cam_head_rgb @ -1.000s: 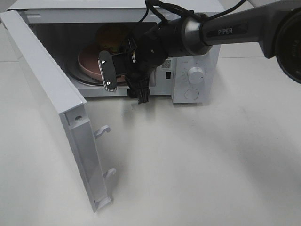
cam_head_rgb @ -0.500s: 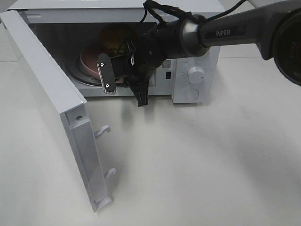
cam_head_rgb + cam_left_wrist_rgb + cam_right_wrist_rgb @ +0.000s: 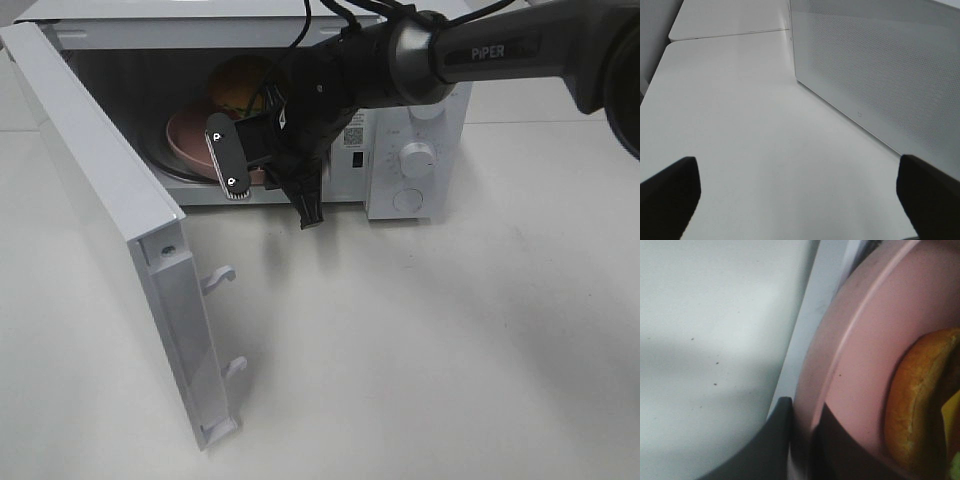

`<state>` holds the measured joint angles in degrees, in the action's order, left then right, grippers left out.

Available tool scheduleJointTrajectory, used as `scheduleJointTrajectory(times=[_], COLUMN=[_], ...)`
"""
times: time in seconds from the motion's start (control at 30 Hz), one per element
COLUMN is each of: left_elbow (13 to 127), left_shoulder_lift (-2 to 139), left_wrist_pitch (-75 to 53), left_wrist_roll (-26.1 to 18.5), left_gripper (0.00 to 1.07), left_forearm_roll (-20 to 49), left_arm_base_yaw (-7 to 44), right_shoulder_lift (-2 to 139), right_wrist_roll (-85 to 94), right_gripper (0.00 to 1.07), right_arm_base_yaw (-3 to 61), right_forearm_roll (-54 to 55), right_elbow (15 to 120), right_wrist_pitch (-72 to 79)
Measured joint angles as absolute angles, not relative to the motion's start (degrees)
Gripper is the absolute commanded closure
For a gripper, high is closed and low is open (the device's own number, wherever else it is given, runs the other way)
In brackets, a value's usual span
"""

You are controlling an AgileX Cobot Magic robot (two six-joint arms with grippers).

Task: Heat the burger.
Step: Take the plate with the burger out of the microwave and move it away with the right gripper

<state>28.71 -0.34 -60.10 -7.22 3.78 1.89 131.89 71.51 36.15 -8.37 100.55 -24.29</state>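
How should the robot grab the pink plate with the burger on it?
By the plate's thin front rim, reaching in through the open oven front. The rim is flat and free, while the tall burger fills the middle. The right pincer is shut on that rim.

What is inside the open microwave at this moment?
Inside the microwave sits a pink plate carrying the burger. The right gripper is clamped on the plate's rim. The arm covers the right part of the cavity, so anything there cannot be seen.
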Motion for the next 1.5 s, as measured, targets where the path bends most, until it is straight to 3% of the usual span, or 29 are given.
scheduleJointTrajectory(times=[0.47,0.97,1.5], left_elbow=[28.7,28.7,28.7], left_shoulder_lift=[-0.3,-0.3,-0.3], left_wrist_pitch=[-60.1,-60.1,-60.1], left_wrist_roll=[-7.2,-7.2,-7.2], left_gripper=[0.07,0.07,0.07], left_forearm_roll=[3.8,3.8,3.8], left_arm_base_yaw=[1.9,1.9,1.9], right_shoulder_lift=[127.3,117.1,111.2], right_wrist_roll=[80.7,91.2,103.4], right_gripper=[1.07,1.07,1.07], right_arm_base_yaw=[36.3,36.5,36.3], right_forearm_roll=[-7.2,-6.9,1.3], right_elbow=[96.7,79.9,71.2], right_wrist_pitch=[-29.7,-17.0,-14.8])
